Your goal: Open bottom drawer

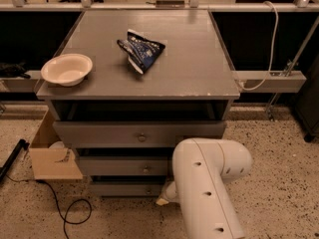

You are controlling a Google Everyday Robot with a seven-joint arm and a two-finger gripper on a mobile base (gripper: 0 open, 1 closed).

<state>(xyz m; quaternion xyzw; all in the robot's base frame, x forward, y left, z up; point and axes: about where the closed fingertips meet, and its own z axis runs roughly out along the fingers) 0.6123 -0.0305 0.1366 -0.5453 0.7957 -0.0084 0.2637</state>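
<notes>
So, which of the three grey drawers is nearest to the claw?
The bottom drawer, the lowest and narrowest-looking front; the claw sits at its right end.

One camera looks from high in front of the grey counter point(194, 68), tilted steeply down, so its whole top and the three drawer fronts below the front edge show. The robot's white arm point(207, 193) fills the near foreground, close to the lens. The hand point(164, 199) sits low beyond it, by the right end of the bottom drawer point(124, 189), mostly hidden.
</notes>
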